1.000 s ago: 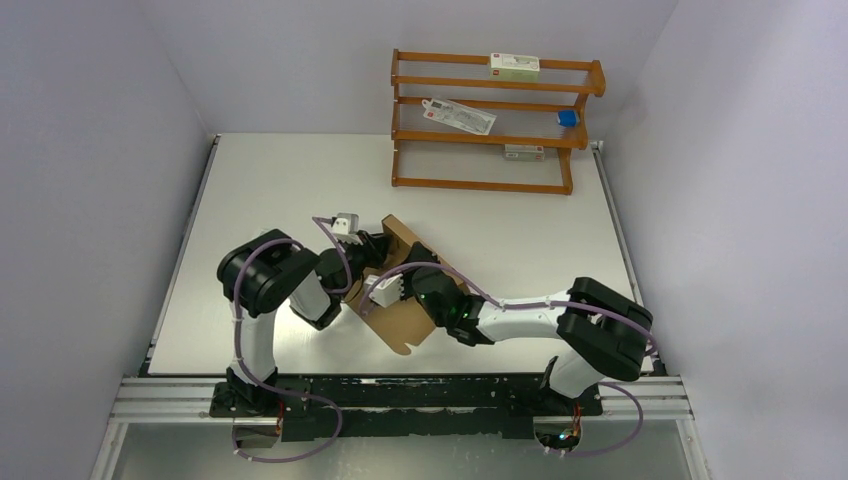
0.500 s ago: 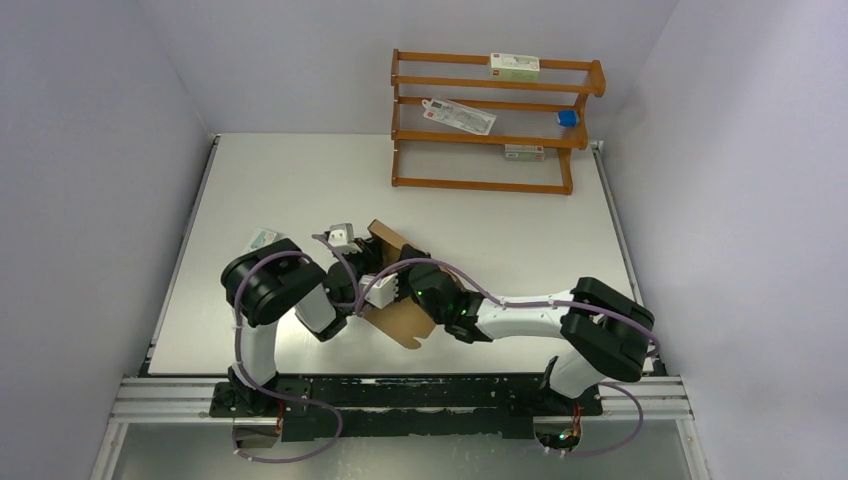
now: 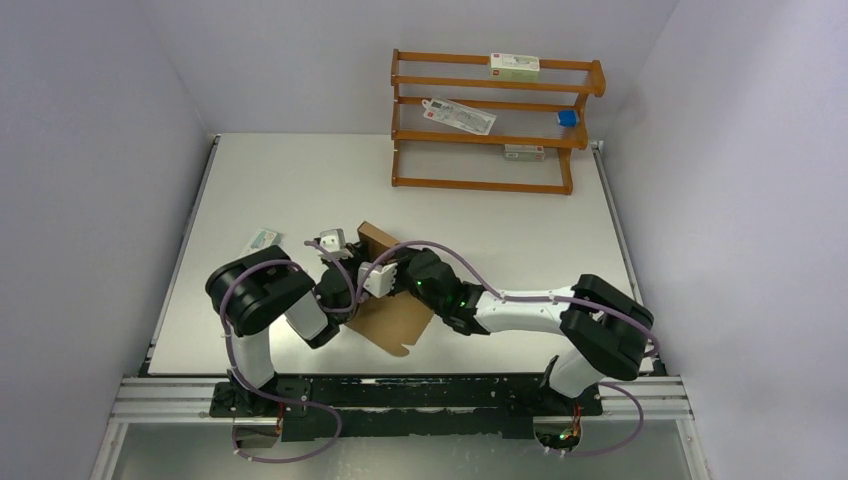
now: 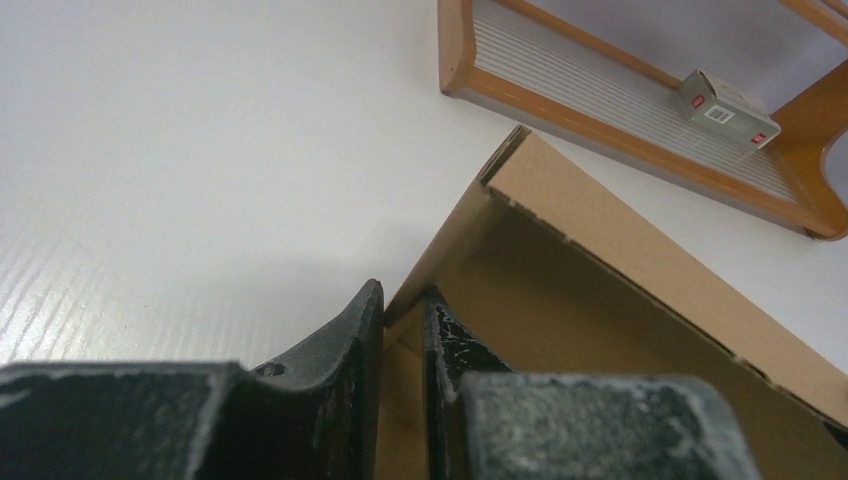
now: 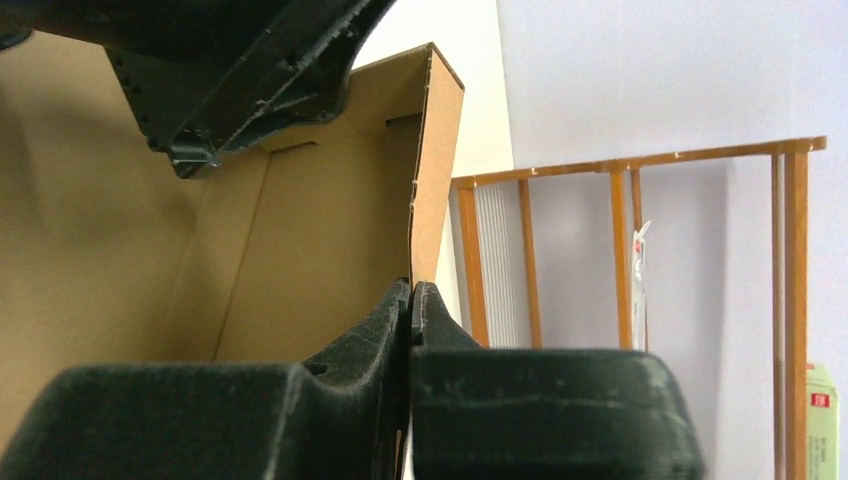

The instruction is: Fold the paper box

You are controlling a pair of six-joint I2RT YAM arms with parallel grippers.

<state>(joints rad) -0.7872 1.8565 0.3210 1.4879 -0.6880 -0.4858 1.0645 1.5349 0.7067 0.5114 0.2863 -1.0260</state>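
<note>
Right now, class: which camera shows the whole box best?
Top external: only there is the box seen nearly whole. Left wrist shows just one raised wall; right wrist, its inside and one edge.

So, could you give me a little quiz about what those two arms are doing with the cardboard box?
1. True or false: the paper box is resting on the wooden rack.
2. What is the right gripper pinching? A) the wooden rack B) a wall of the paper box C) nothing
3. Fill in: the left gripper is shut on an edge of the ____.
Key: 1 false, it sits on the table between the arms; 2 B; 3 paper box.
</note>
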